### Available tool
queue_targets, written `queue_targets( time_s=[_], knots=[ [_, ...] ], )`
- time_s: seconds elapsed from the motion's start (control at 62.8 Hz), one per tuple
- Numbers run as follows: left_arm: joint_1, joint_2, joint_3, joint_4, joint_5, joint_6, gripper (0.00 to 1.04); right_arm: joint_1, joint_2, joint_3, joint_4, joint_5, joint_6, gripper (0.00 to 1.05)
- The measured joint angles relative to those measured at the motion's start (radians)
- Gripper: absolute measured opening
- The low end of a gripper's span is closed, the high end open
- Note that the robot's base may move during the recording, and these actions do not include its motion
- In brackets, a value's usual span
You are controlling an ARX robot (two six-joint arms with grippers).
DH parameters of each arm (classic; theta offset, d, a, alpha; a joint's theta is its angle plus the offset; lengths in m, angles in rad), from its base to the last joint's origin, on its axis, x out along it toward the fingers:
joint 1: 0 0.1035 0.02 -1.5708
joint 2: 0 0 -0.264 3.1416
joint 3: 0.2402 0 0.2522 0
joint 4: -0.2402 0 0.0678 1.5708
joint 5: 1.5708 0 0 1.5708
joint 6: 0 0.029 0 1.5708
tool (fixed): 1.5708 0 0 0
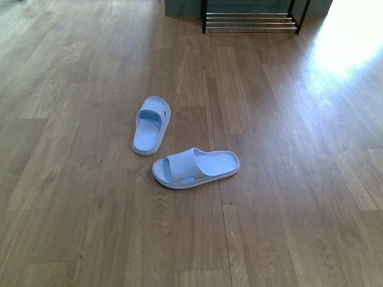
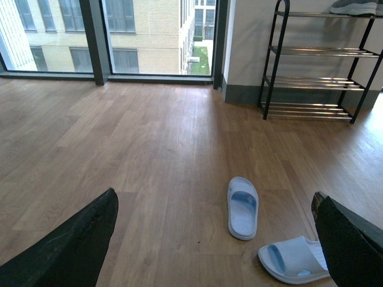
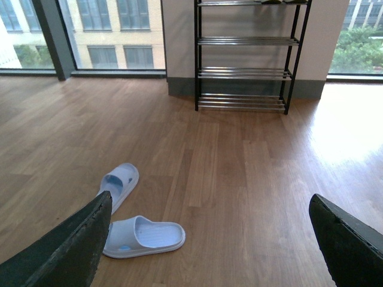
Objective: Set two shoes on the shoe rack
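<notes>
Wooden floor stretches up to the shoe rack by the far wall, and both pale blue slides lie well short of the rack, on my side of it. The first slide lies lengthwise toward the rack. The second slide, just beside it and further from the rack, lies crosswise. My left pincer hangs with its jaws spread wide, holding nothing, and my right pincer likewise. I judge nothing is picked up yet: next, each arm must come down over a slide, square up to it and close on its strap or edge
</notes>
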Motion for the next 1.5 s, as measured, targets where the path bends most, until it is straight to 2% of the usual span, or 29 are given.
queue_targets(
  time_s=[1.497],
  knots=[
    [0.000,0.000,0.000,0.000,0.000,0.000,0.95,0.000,0.000,0.000,0.000,0.000,0.000,0.95]
  ],
)
